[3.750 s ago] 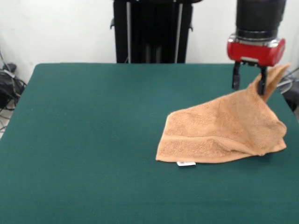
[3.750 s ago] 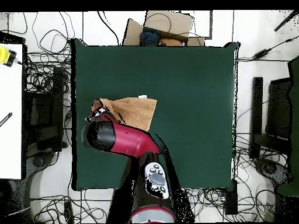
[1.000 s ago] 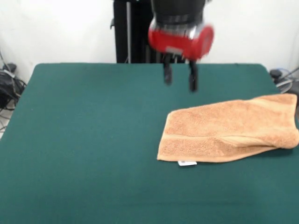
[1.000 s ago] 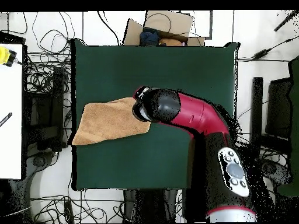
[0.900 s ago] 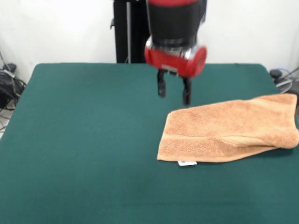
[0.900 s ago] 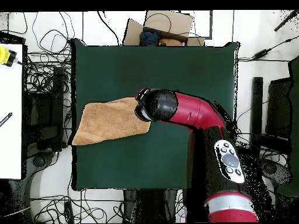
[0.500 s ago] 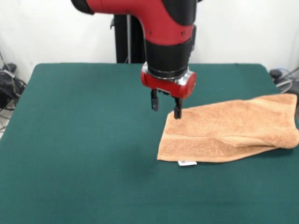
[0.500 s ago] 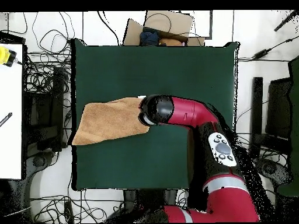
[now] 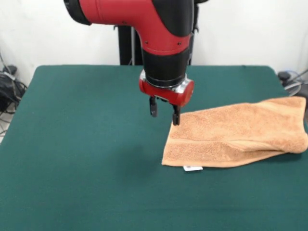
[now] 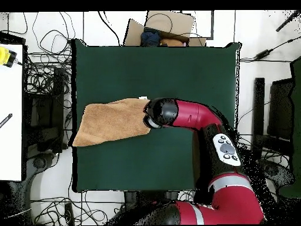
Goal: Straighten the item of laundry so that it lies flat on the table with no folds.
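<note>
We see the towel lying on the green bench, toward the right side in the front view, its right end reaching the bench's right edge; in the overhead view the towel sits at the left side, one corner poking just past the bench edge. It's not flat: a fold runs along the near long side in the front view, with a doubled layer making a rounded lip at the right end. A woven band crosses the left part, and a small white tag sticks out from the near edge by the left corner. The tool hangs from the red and black arm at the towel's far left corner. Its two dark fingers are apart with a clear gap; the robot's left finger tip is above the towel's corner, and its right finger is over bare bench beside the towel. Nothing is clamped between them. From overhead the tool's black head shows over the towel's right edge, and the fingers are hidden under it. Cables lie on the floor round the bench, and a cardboard box sits past its top edge.
</note>
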Robot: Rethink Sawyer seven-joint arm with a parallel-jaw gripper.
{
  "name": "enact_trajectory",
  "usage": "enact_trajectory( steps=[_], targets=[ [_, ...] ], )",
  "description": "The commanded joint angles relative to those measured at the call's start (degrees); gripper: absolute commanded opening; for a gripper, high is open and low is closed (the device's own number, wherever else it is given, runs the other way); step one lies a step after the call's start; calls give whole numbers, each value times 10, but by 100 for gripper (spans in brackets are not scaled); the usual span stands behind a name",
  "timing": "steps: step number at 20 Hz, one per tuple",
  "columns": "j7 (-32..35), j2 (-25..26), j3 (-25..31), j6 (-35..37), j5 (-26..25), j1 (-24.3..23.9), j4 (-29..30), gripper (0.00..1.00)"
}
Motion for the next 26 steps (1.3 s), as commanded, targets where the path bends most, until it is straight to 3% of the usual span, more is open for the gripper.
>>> enact_trajectory(
  steps=[1,9,14,17,26],
  targets=[
    [-50,11,58,-29,-27,-5,-16,100],
    [-43,5,62,-32,-23,-4,-6,100],
    [50,-38,32,-83,-13,55,49,100],
    [65,-18,57,-138,3,50,74,100],
    [36,57,65,-211,-8,51,50,100]
  ],
)
